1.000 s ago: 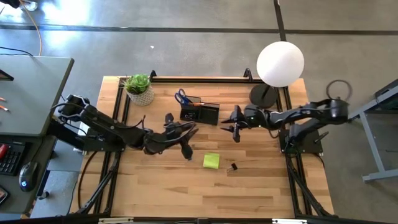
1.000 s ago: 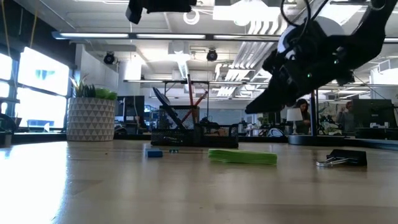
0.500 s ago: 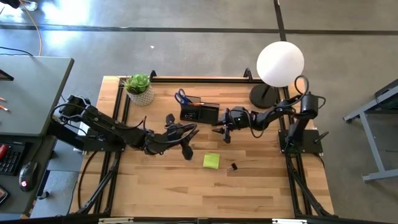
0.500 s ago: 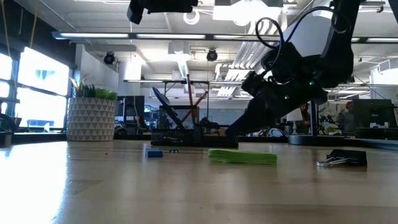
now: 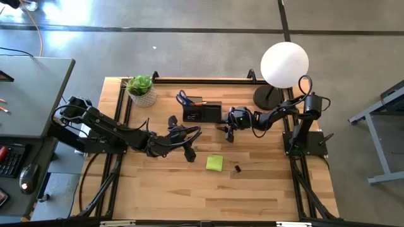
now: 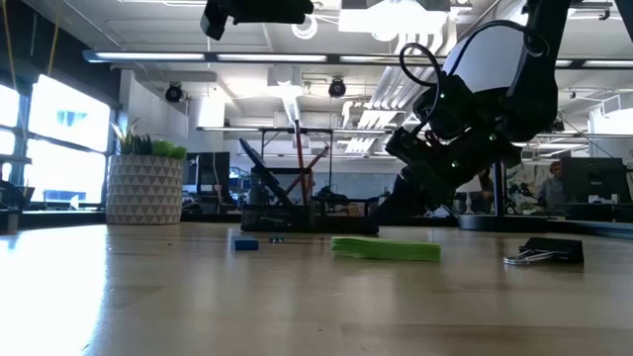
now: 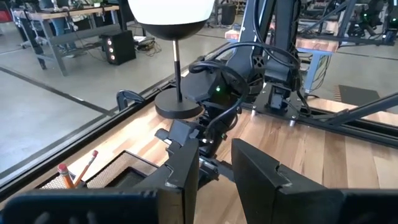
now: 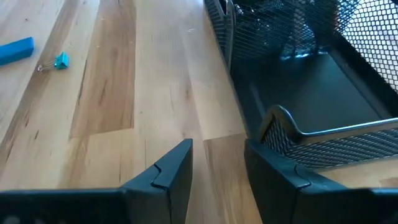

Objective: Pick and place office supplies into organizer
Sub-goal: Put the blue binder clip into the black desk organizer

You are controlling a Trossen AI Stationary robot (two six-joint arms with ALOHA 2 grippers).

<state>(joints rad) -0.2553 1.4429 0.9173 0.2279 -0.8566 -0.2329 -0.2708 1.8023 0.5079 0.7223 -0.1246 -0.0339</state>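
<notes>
The black mesh organizer (image 5: pixel 202 112) stands on the table's far middle, holding blue-handled scissors (image 5: pixel 184 98) and pencils (image 7: pixel 68 174). The yellow-green sticky pad (image 5: pixel 214 162) lies flat nearer the front, with a black binder clip (image 5: pixel 237 169) to its right. A blue piece (image 8: pixel 15 50) and a small teal clip (image 8: pixel 59 60) lie on the wood. My right gripper (image 5: pixel 228 130) is open and empty, low over the table just right of the organizer's low tray (image 8: pixel 311 93). My left gripper (image 5: pixel 191 142) is open and empty, raised left of the pad.
A potted plant (image 5: pixel 141 89) stands at the far left corner. A lamp with a white globe (image 5: pixel 284 64) and a round black base (image 5: pixel 267 98) stands at the far right. Bare wood lies toward the near edge. People show in the room behind (image 6: pixel 554 183).
My right gripper has gone toward the table's left edge and down, up to the organizer's right end, and its arm has folded in closer to its base. Its fingers stay open. The left arm has kept still.
</notes>
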